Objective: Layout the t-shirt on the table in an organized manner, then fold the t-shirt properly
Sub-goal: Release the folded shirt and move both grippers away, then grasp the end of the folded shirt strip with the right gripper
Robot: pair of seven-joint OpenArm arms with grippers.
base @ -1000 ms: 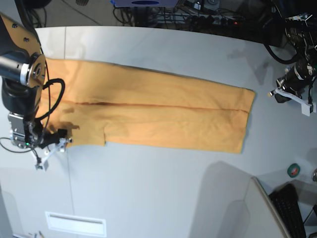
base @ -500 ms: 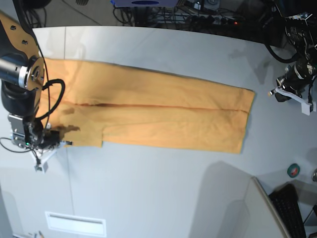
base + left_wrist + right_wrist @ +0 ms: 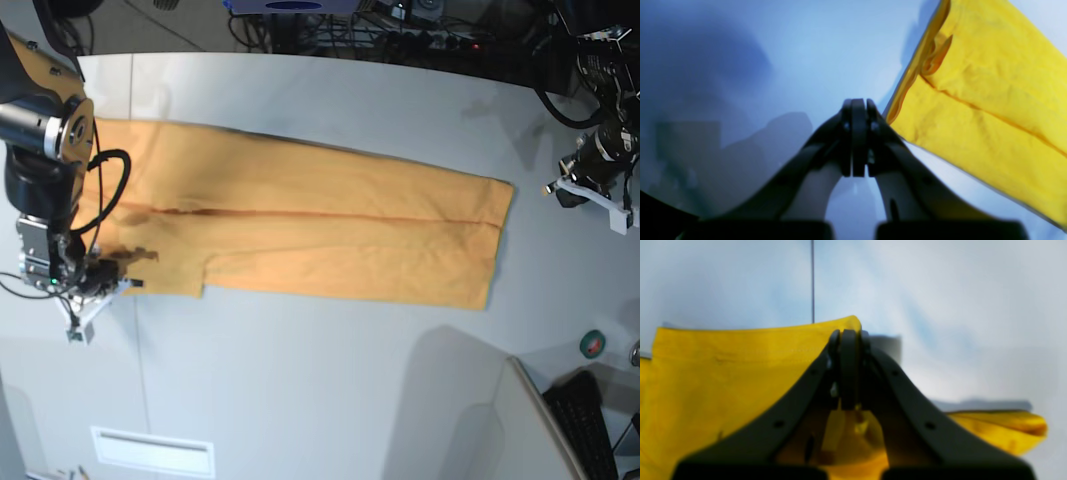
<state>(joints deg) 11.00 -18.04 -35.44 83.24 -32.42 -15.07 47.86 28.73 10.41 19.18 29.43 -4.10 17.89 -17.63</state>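
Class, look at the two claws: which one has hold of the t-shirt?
The right claw, at the base view's left, is shut on the t-shirt at its edge. The left claw is shut on nothing, away from the cloth.

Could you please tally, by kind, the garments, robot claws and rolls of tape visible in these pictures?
T-shirt: 1
Claws: 2, the right claw and the left claw
Roll of tape: 1
Total: 4
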